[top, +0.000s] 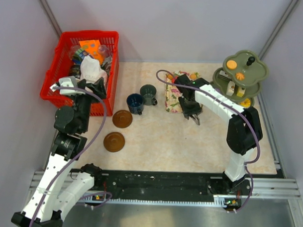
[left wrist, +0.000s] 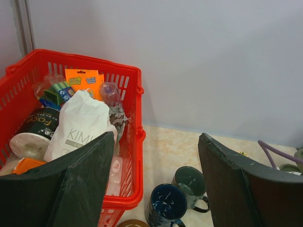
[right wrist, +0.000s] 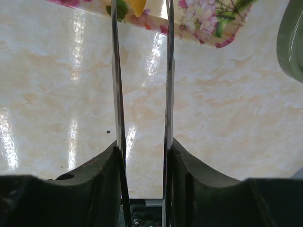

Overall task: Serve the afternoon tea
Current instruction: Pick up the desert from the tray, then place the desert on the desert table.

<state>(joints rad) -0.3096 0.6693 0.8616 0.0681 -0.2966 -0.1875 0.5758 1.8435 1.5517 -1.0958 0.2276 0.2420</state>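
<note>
Right hand (right wrist: pixel 144 156) pinches tongs (right wrist: pixel 115 85) pointing toward floral tray (right wrist: pixel 203 19); left hand (left wrist: pixel 156 142) gapes, seemingly empty.

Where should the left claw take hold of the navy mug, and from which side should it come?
Grip the rim wall of the navy mug from above, one finger inside and one outside: it stands upright, mouth open. Choose the wall facing the red basket, because the dark-green mug crowds the opposite side. The open left claw is probably the nearer one.
</note>
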